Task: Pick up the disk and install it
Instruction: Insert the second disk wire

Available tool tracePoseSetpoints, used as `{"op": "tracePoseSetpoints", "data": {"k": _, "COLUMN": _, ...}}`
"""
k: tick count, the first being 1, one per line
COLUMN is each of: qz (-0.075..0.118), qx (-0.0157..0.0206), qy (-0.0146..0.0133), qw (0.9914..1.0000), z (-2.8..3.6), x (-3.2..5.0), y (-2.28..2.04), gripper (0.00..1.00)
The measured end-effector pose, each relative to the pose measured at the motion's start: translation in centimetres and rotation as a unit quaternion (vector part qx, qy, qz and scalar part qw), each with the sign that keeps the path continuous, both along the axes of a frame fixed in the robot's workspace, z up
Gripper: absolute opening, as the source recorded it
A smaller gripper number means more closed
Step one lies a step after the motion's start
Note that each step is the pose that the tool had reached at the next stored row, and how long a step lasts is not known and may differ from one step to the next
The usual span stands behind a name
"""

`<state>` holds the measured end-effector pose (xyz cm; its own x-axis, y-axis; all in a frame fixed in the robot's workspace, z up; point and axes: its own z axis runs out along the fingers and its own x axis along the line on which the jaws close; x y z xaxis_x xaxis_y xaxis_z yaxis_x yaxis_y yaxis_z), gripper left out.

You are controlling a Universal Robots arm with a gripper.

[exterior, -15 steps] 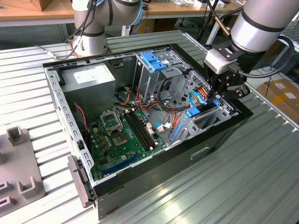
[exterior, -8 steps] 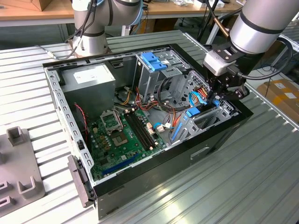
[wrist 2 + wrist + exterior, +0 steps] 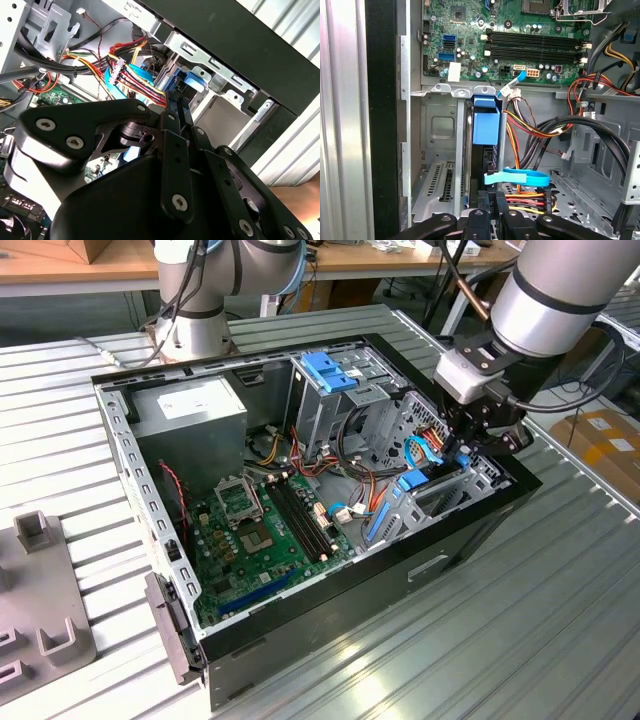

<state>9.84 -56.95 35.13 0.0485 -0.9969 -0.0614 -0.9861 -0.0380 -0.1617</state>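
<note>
A: Edges and room around the gripper (image 3: 462, 445)?

B: Tight. Down inside the open computer case (image 3: 300, 615), in the corner at the exterior view's right, close to the black outer wall (image 3: 382, 120). Metal bay plates (image 3: 437, 150) to one side, a bundle of coloured wires (image 3: 530, 130) just beside on the other. Free space above the case.

A: Fingers?

B: Close together, clamped on the disk (image 3: 485, 127). Seen in the second wrist view (image 3: 179, 97) reaching to the blue carrier (image 3: 192, 82).

A: And the disk itself?

B: Standing on edge in the bay slot, blue frame toward the motherboard (image 3: 470, 30), dark body running back to the gripper (image 3: 492, 210). In the exterior view just a patch of blue (image 3: 412, 480) under the gripper.

A: Counts?

B: One disk, one gripper, one motherboard, four memory slots (image 3: 535, 42), one grey power supply (image 3: 190, 410), one blue bracket (image 3: 328, 370) atop the metal cage, one flat blue cable (image 3: 520, 176) looped across near the fingers.

A: Differences between views?

B: Exterior view alone: whole case on the ribbed metal table (image 3: 520, 620), grey fixtures (image 3: 40, 580) at its left. First wrist view: slot and disk edge head-on. Second wrist view: the finger linkage from the side
</note>
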Motion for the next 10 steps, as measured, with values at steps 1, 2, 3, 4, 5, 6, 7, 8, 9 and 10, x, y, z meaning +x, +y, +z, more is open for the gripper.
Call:
{"op": "tracePoseSetpoints", "data": {"k": 1, "qz": 0.0, "qx": 0.0, "qy": -0.0001, "qw": 1.0, "z": -0.06, "x": -0.02, "y": -0.04, "gripper": 0.16}}
{"op": "tracePoseSetpoints", "data": {"k": 2, "qz": 0.0, "qx": 0.0, "qy": -0.0002, "qw": 1.0, "z": -0.09, "x": -0.03, "y": -0.07, "gripper": 0.16}}
{"op": "tracePoseSetpoints", "data": {"k": 3, "qz": 0.0, "qx": 0.0, "qy": -0.0002, "qw": 1.0, "z": -0.14, "x": -0.04, "y": -0.1, "gripper": 0.16}}
{"op": "tracePoseSetpoints", "data": {"k": 4, "qz": 0.0, "qx": -0.0002, "qy": -0.0002, "qw": 1.0, "z": -0.18, "x": -0.05, "y": -0.12, "gripper": 0.16}}
{"op": "tracePoseSetpoints", "data": {"k": 5, "qz": 0.0, "qx": 0.0, "qy": -0.0002, "qw": 1.0, "z": -0.23, "x": -0.06, "y": -0.13, "gripper": 0.16}}
{"op": "tracePoseSetpoints", "data": {"k": 6, "qz": 0.0, "qx": 0.0007, "qy": -0.0002, "qw": 1.0, "z": -0.26, "x": -0.07, "y": -0.15, "gripper": 0.16}}
{"op": "tracePoseSetpoints", "data": {"k": 7, "qz": 0.0, "qx": 0.0012, "qy": -0.0002, "qw": 1.0, "z": -0.27, "x": -0.07, "y": -0.15, "gripper": 0.16}}
{"op": "tracePoseSetpoints", "data": {"k": 8, "qz": 0.0, "qx": 0.0019, "qy": -0.0002, "qw": 1.0, "z": -0.27, "x": -0.07, "y": -0.16, "gripper": 0.16}}
{"op": "tracePoseSetpoints", "data": {"k": 9, "qz": 0.0, "qx": 0.0029, "qy": -0.0002, "qw": 1.0, "z": -0.28, "x": -0.07, "y": -0.16, "gripper": 0.16}}
{"op": "tracePoseSetpoints", "data": {"k": 10, "qz": 0.0, "qx": 0.0031, "qy": -0.0002, "qw": 1.0, "z": -0.29, "x": -0.07, "y": -0.16, "gripper": 0.16}}
